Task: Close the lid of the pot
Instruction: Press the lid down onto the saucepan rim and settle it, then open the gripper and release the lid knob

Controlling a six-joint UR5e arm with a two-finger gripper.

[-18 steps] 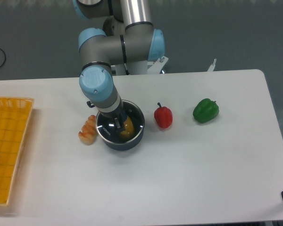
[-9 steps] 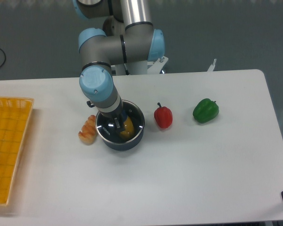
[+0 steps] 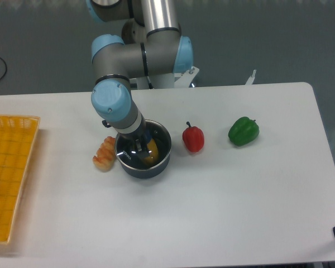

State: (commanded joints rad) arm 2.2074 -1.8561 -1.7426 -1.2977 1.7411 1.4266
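- White table [image 3: 223, 206] fills most of the view from above, with dark grey floor beyond its far edge.
- Nearest the viewer, the front of the table is bare; at the left edge sits a yellow mesh tray [image 3: 8, 178].
- Mid-table, left of centre, stands the pot [image 3: 143, 152], dark and round. Its long handle is not visible, likely hidden under the arm.
- On the pot lies the lid [image 3: 154, 149], a glass disc with a thin bright rim that appears to follow the pot's rim; something yellow shows through it.
- Directly above the lid's centre is the gripper [image 3: 137, 149], pointing straight down. Its fingers seem to sit at the lid's knob, which is hidden; whether they are clamped or apart cannot be told.
- Just left of the pot, nearly touching it, lies a piece of bread [image 3: 104, 154].
- Right of the pot sit a red pepper [image 3: 193, 138], close by, and a green pepper [image 3: 243, 130], further right.
- At the far edge, the robot arm [image 3: 139, 53] rises from its base and bends forward over the pot.
- Judging from this, the lid looks seated, so the coming move is straight up, away from the knob.
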